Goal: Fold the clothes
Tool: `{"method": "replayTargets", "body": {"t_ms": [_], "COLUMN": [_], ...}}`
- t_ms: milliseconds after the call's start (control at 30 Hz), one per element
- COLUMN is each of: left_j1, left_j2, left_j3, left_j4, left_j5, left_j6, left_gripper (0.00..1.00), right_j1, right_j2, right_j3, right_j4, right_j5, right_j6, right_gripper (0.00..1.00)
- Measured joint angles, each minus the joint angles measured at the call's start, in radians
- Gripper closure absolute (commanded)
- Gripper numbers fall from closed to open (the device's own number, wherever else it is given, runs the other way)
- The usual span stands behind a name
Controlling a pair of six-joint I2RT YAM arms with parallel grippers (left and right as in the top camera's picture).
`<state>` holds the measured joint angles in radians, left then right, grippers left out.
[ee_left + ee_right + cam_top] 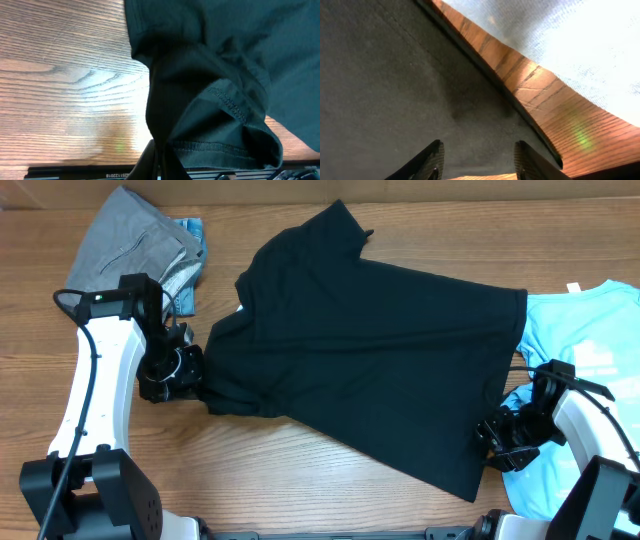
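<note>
Black T-shirt (370,350) lies spread on the tabletop (300,480) between your two arms. Left end effector (193,378) is closed, apparently pinching a sleeve hem. Right end effector (498,445) is parted over the bottom hem. The cloth is soft, light and limp; pinch hems and expect sag.

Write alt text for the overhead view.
A black T-shirt lies spread across the wooden table, the left gripper pinching its left edge and the right gripper at its lower right hem. Grey clothes sit top left; a light-blue T-shirt lies at right.
</note>
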<state>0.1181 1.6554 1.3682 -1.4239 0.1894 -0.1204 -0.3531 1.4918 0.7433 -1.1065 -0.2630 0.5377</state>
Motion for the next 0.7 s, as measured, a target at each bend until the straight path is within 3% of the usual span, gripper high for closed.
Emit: {"method": "replayTargets", "body": {"t_ms": [67,167,400,600,700], "left_j1": [0.0,0.0,0.0,0.0,0.0], "left_j2": [0.0,0.0,0.0,0.0,0.0], "left_j3": [0.0,0.0,0.0,0.0,0.0], "left_j4": [0.002,0.003,0.014,0.026,0.029], "left_j5": [0.0,-0.002,-0.003,-0.003,-0.003], "left_j6": [0.0,0.0,0.0,0.0,0.0], "left_gripper": [0.96,0.96,0.96,0.96,0.96], "right_j1": [0.0,0.0,0.0,0.0,0.0], "right_j2": [0.0,0.0,0.0,0.0,0.0], "right_j3": [0.0,0.0,-0.002,-0.081,-0.126], "right_j4": [-0.004,-0.05,-0.11,-0.037,-0.01], "right_j5": [-0.001,-0.004,-0.038,-0.025,-0.025], "right_j6": [0.005,0.008,0.01,0.071,0.091], "right_gripper": [0.54,0.53,0.61,0.64,0.55]}}
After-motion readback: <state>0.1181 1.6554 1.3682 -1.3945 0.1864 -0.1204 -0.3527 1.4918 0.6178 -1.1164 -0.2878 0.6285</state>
